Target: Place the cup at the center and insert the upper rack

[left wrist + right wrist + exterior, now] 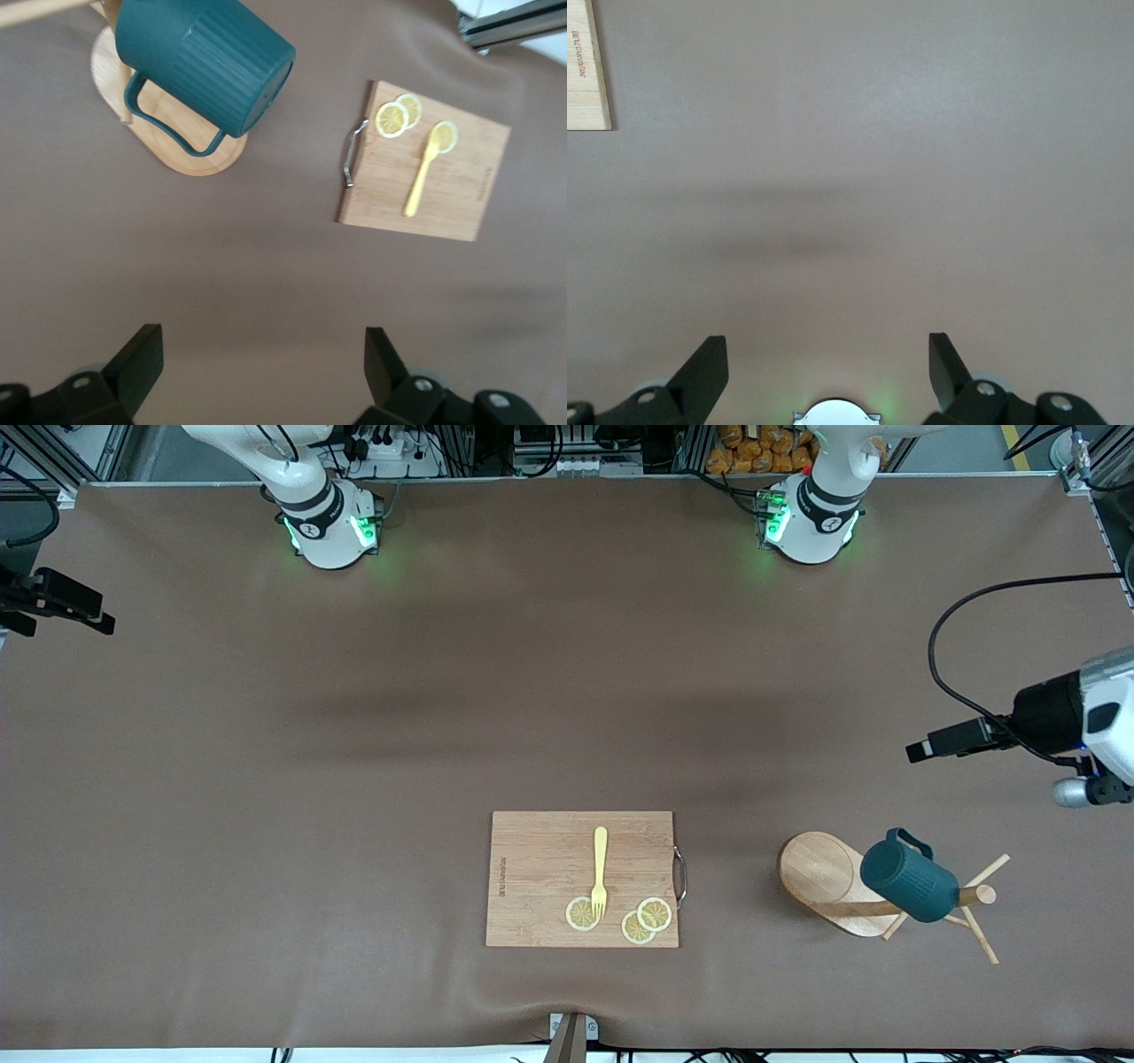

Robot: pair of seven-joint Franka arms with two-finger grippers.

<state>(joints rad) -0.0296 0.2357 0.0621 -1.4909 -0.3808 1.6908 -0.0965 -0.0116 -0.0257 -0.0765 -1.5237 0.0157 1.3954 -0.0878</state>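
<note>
We hold our right gripper point(824, 376) up over bare brown table point(266, 779) toward the right arm's end, fingers spread wide and nothing between them, with only a corner of the cutting board point(582, 879) showing at the edge of its wrist view; this arm waits. The board carries a yellow fork point(600, 872) whose tines rest on one of three lemon slices point(655, 913), all well apart from either gripper. Our left gripper point(257, 376) hangs high over the left arm's end of the table, fingers likewise wide apart and empty, with the teal cup point(910, 881) below and ahead of it. The cup hangs tilted on a peg of the wooden cup stand point(828, 877), so it is not at the table's center now. We judge the open left fingers suit a reach for the cup. No upper rack shows in any view
</note>
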